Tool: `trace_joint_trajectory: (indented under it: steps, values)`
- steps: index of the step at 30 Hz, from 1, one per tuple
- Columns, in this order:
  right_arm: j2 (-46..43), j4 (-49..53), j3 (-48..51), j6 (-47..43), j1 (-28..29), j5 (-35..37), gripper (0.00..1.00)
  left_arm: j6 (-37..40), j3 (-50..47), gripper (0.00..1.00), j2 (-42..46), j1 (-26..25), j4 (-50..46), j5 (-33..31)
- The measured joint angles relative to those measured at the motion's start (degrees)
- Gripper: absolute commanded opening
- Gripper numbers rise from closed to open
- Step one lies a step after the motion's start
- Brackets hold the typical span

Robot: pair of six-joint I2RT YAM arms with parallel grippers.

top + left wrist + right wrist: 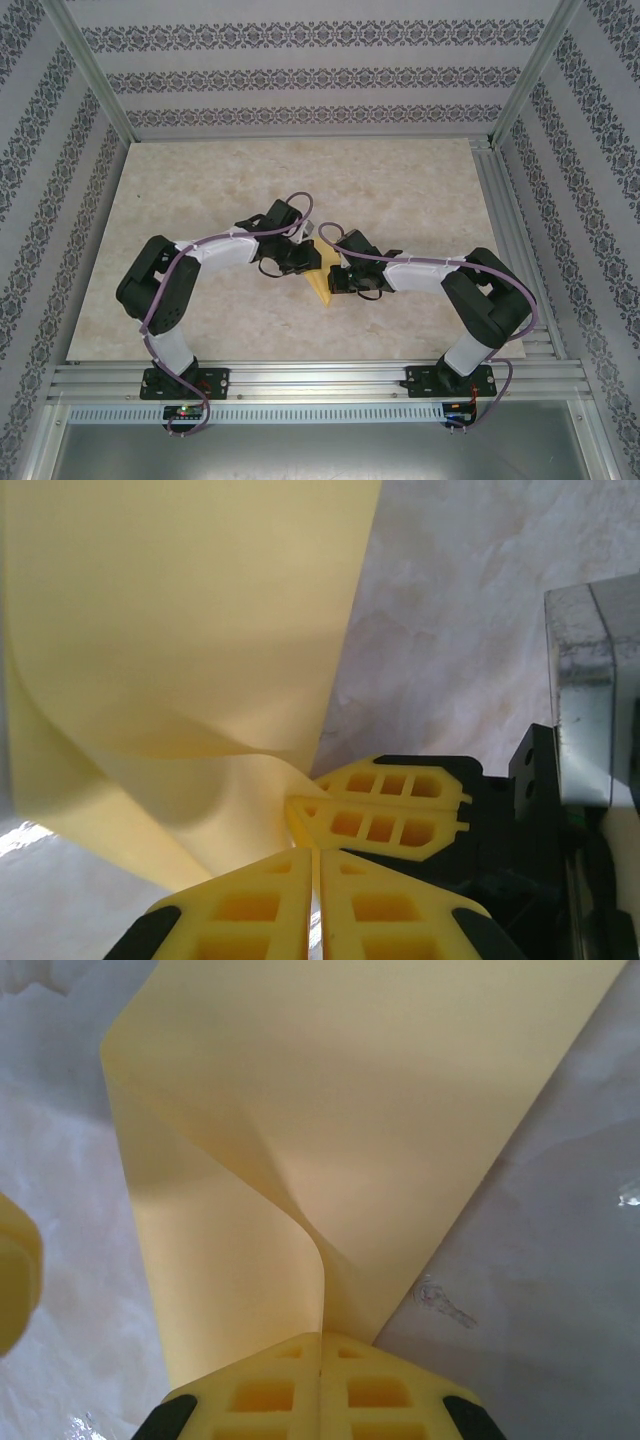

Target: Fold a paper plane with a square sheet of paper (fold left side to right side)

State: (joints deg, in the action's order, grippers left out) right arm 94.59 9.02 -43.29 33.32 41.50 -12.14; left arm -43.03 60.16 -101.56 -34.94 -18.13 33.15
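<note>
Paper front and centre: the square sheet of paper (322, 285) at the middle of the table (200, 200), between the two arms, part of it raised and bowed into a loose curl rather than lying flat. Right gripper (321, 1342) clamped on it, jaws together, the raised ridge of the sheet running straight into the seam between the pads. Left gripper (316, 870) close alongside, jaws all but together, only a thin slit between the pads. Curled edge of the sheet right at their tips; paper inside that slit or not, hard to say. Fingertips of the two grippers nearly touching in the left wrist view. No sharp crease visible, just a soft roll, so the left-to-right fold judged halfway at best. Plenty to go wrong from here. Pull the arms apart with both holding, and thin paper like this likely to tear at the pinch. Press straight down on that buckle, and probably a crooked crease, edges not matching. Weak hold on the left side, and likely a slip, the flap springing open and off line. Fingers this close together, too: one small sideways move, and possibly a knock between the grippers, dragging the sheet askew. Best bet, probably: a slow, even lay-over, then flattening.
</note>
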Motion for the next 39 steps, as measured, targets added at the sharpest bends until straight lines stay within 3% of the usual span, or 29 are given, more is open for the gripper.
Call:
trace_joint_trajectory:
  steps: [12, 39]
  values:
    - [0.1, 0.1, -0.1, 0.0, 0.0, 0.0, 0.01, -2.1, 0.0, 0.12, -4.7, -1.5, 2.1, -1.2]
    - [2.1, 1.4, -2.6, -0.4, 0.0, -1.0, 0.02, -2.1, -2.9, 0.12, -4.8, -1.5, 2.3, -4.2]
